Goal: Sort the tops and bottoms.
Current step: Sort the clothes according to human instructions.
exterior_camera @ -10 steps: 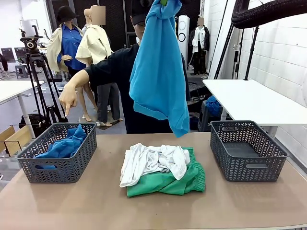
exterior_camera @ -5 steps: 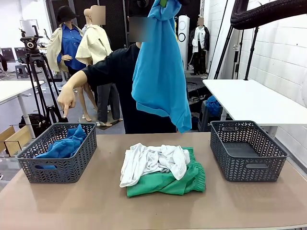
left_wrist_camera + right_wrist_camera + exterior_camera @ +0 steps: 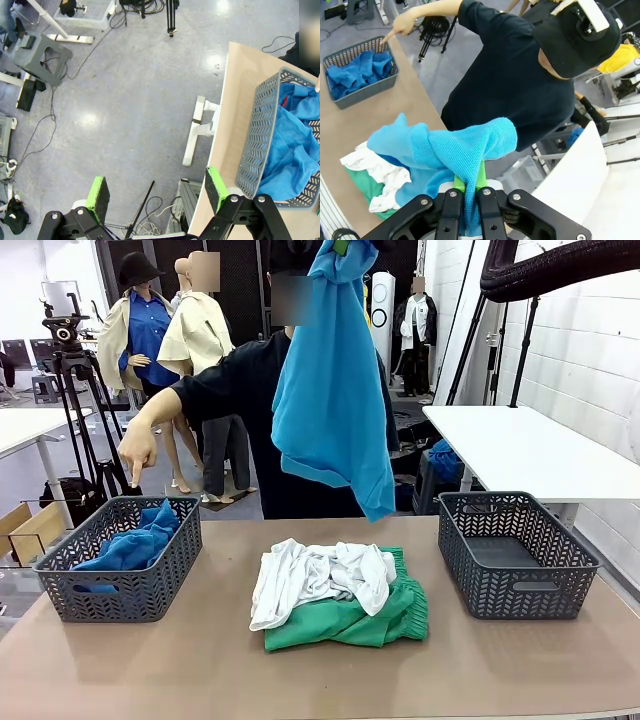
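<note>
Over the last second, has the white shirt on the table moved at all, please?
No. The white shirt still lies on the green shorts, equally far from the right basket.

Table (image 3: 150,670): two baskets (image 3: 515,585), green shorts (image 3: 340,625)

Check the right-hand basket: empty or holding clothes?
Empty: the right basket shows its bare floor, while the left basket holds a blue shirt.

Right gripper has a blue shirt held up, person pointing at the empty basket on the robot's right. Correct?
No. The person's hand points at the left basket, which holds a second blue shirt; the front view shows it. The right gripper does hold the raised blue shirt up.
</note>
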`<state>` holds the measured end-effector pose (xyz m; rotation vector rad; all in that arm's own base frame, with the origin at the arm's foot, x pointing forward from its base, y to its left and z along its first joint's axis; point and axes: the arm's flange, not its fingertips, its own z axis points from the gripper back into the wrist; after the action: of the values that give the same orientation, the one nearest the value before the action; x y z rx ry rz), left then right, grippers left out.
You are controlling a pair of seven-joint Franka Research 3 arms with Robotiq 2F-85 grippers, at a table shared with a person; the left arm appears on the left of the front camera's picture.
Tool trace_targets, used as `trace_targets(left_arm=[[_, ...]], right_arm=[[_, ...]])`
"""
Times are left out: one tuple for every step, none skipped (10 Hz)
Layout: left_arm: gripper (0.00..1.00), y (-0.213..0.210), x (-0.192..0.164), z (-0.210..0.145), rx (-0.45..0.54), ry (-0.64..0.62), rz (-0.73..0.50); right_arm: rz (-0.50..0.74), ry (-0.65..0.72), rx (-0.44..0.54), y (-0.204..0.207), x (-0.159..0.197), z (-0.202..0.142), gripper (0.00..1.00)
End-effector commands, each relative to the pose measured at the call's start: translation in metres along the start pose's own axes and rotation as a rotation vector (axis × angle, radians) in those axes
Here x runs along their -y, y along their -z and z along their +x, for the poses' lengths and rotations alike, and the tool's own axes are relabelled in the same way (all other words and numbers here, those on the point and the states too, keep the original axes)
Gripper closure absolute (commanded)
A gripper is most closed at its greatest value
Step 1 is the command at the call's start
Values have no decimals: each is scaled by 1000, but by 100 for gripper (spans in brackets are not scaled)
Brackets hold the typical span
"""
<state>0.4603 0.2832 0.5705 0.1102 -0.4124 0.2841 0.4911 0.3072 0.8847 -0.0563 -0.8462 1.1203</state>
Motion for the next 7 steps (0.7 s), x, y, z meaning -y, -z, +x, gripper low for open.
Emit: trace_targets(left_arm=[[0,-1,-2,-1,2,10,1],[0,-1,-2,-1,2,10,1],[0,-1,-2,-1,2,10,1],[0,-1,-2,-1,2,10,1],[0,-1,-2,-1,2,10,1],[0,-1,-2,-1,2,10,1],[0,-1,-2,-1,2,10,1]], right_arm=[[-4,1,4,-4,0,0,100],[0,0,0,0,0,0,100],[34,-32,5,15,4,17,100],[38,-75,18,22,9,38,100],[38,-124,43,33,15,70,100],[51,-193,88,44,17,102,100],[37,-257,152,53,23,136,100]])
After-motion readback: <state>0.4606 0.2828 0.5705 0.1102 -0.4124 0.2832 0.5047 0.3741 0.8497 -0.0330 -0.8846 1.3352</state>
